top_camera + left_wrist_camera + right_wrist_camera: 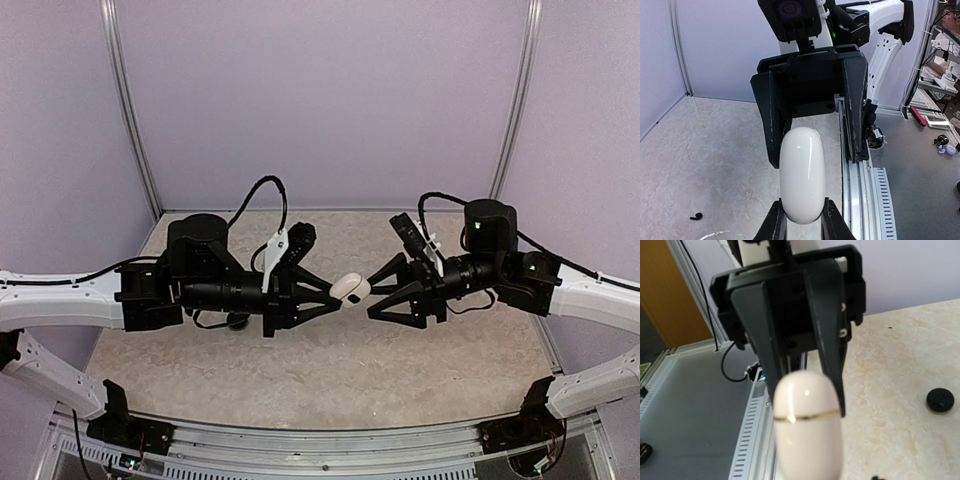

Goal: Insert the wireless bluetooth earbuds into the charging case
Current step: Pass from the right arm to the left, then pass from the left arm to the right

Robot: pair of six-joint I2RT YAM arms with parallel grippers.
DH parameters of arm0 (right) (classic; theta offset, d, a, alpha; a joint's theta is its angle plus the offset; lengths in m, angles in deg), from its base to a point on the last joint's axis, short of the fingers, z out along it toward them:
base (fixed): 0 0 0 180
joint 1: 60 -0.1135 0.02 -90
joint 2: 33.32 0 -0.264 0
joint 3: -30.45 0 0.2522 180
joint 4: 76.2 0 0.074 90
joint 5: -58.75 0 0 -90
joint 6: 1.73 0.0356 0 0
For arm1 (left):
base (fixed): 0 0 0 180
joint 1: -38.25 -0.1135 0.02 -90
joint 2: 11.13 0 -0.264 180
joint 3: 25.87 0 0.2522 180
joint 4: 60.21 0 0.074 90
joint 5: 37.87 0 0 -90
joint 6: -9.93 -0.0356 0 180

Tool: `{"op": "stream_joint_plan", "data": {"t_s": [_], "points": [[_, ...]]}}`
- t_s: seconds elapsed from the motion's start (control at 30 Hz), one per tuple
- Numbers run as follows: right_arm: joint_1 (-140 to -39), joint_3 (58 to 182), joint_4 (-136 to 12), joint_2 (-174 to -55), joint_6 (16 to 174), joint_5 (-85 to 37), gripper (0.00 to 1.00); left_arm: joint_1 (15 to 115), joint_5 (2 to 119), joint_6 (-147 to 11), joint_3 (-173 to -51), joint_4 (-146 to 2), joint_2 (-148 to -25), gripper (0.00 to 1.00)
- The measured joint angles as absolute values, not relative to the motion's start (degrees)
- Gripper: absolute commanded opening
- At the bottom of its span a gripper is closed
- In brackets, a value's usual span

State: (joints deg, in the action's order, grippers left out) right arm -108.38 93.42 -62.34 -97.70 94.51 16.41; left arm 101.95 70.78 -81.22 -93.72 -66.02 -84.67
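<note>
arms: white links, black joints | black cables | hands: black, two-fingered

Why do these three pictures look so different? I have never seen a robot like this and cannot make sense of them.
It is one scene shot by three cameras. The machine is two robot arms bolted at the near edge of a table, each ending in a two-finger gripper. The top view looks down from above and behind them. The other two views come from a small camera on each wrist, so each one looks straight at the opposite gripper.

The arms meet in mid-air over the table. The left gripper is shut on a white case. The right gripper faces it with its jaws open on either side of the case, not touching.

On the table lie a tiny black earbud and a round black thing that I cannot identify.
</note>
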Motion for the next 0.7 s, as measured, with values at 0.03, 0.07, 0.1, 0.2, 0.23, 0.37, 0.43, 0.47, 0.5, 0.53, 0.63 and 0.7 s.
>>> {"op": "stream_joint_plan", "data": {"t_s": [0.03, 0.07, 0.1, 0.2, 0.23, 0.37, 0.43, 0.47, 0.5, 0.53, 0.63, 0.7], "points": [[-108.5, 93.7, -62.1, -97.8, 94.5, 16.4, 0.61, 101.9, 70.8, -81.7, -94.2, -66.8, -84.7, 0.05], [-108.7, 94.2, -61.4, -98.1, 94.1, 16.3, 0.61, 101.9, 70.8, -82.0, -94.5, -67.4, -84.7, 0.05], [-108.8, 94.6, -61.1, -98.2, 93.8, 16.3, 0.60, 101.9, 70.9, -82.3, -94.8, -68.0, -84.7, 0.05], [-109.1, 96.0, -58.9, -99.3, 92.9, 16.3, 0.58, 101.6, 71.5, -83.1, -95.5, -69.7, -84.7, 0.05], [-109.1, 96.3, -58.5, -99.7, 92.4, 16.2, 0.56, 101.6, 71.7, -83.3, -95.7, -70.2, -84.7, 0.05], [-109.5, 97.5, -56.1, -100.8, 91.2, 16.2, 0.52, 101.4, 72.9, -84.0, -97.3, -72.2, -85.6, 0.04], [-109.5, 98.0, -55.4, -101.0, 90.7, 16.2, 0.50, 101.3, 73.3, -84.5, -97.9, -72.9, -86.1, 0.04], [-109.5, 98.2, -55.0, -101.1, 90.6, 16.2, 0.49, 101.3, 73.5, -84.7, -98.2, -73.3, -86.4, 0.03], [-109.5, 98.3, -54.8, -101.1, 90.4, 16.2, 0.49, 101.3, 73.6, -84.8, -98.3, -73.6, -86.6, 0.03], [-109.5, 98.5, -54.5, -101.2, 90.3, 16.2, 0.48, 101.3, 73.9, -85.0, -98.3, -73.9, -86.8, 0.03], [-109.6, 99.0, -53.6, -101.5, 89.7, 16.3, 0.45, 101.3, 74.4, -85.5, -98.3, -75.4, -87.3, 0.03], [-109.6, 99.1, -53.2, -101.6, 89.4, 16.3, 0.43, 101.2, 74.6, -85.8, -98.4, -76.3, -87.6, 0.03]]}}
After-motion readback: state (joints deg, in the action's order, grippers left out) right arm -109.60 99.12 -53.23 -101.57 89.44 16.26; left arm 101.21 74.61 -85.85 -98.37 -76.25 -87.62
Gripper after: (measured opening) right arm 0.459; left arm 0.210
